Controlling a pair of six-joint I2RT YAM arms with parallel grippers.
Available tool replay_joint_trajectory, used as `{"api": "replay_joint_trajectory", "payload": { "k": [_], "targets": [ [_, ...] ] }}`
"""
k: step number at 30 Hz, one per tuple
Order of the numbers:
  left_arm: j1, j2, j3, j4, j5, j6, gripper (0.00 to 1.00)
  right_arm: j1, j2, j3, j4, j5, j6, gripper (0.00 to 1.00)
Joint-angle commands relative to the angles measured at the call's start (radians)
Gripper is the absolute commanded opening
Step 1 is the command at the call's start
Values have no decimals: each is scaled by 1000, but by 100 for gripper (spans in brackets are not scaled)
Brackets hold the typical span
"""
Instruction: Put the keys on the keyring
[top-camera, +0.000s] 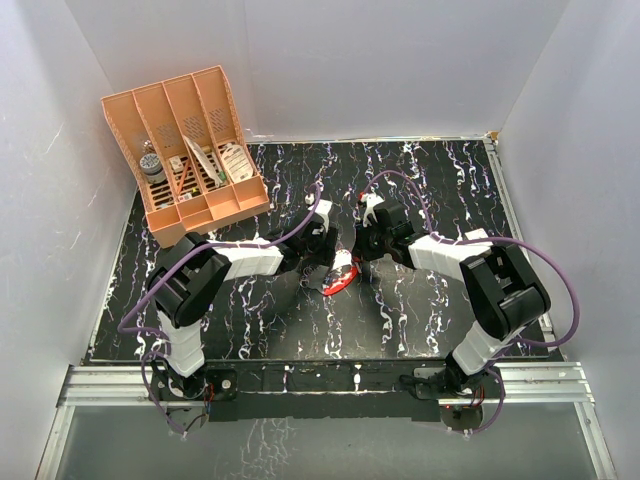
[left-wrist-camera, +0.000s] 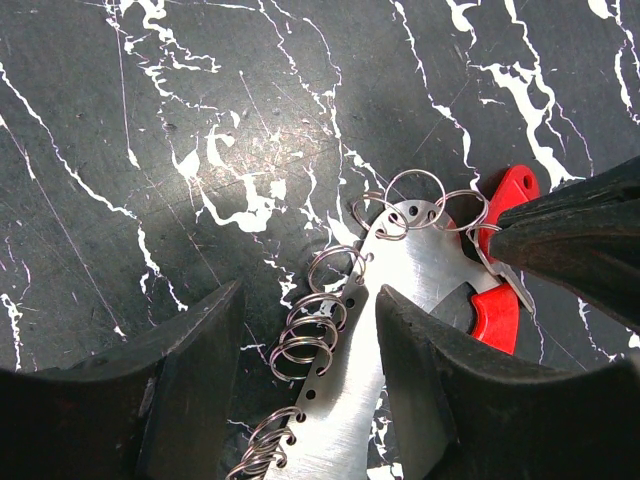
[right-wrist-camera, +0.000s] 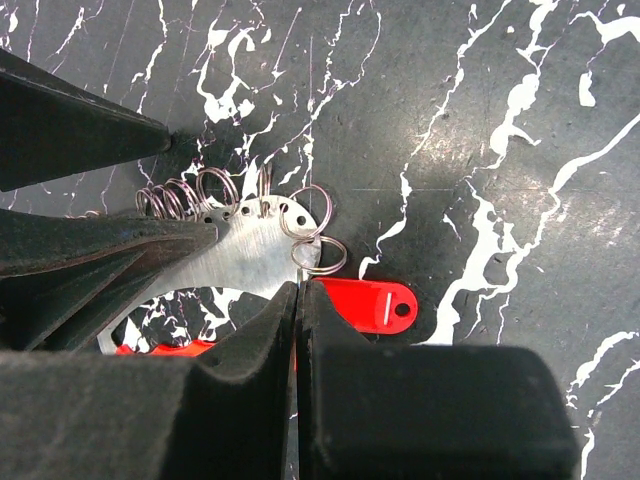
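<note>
1. While both arms meet at the middle of the worktop (top-camera: 270, 322), the keyring (top-camera: 342, 274) lies flat between them. The left hand (top-camera: 325, 262) is at its 11 o'clock and the right hand (top-camera: 355, 255) at its 1 o'clock.
2. Left hand released: its fingers (left-wrist-camera: 190, 390) are spread to either side of the keyring's flat metal body. In the left wrist view, the finger at 3 o'clock touches the metal edge. The finger at 9 o'clock stands apart from the small wire rings (left-wrist-camera: 310, 330) threaded along it.
3. Right hand clenched: its fingers are pressed together, with the tips at the keyring's rounded end, right by a wire ring. Whether they pinch that ring cannot be told.
4. The key (right-wrist-camera: 365, 305), a red tag, lies on the worktop just beside that end. In the right wrist view it is at the end's 4 o'clock, partly under the right hand.
5. An orange organiser (top-camera: 185, 150) stands at the worktop's 10 o'clock, well apart.
</note>
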Motion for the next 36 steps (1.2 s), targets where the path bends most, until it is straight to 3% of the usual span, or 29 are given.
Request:
{"api": "replay_joint_trajectory", "payload": {
  "k": [1,36],
  "targets": [
    [0,55,-8,-120,-10,-9,54,2,11,34,37,12,8,0],
    [1,77,-9,-137,-16,-21,53,-11,-27,28,51,59,30,0]
  ]
}}
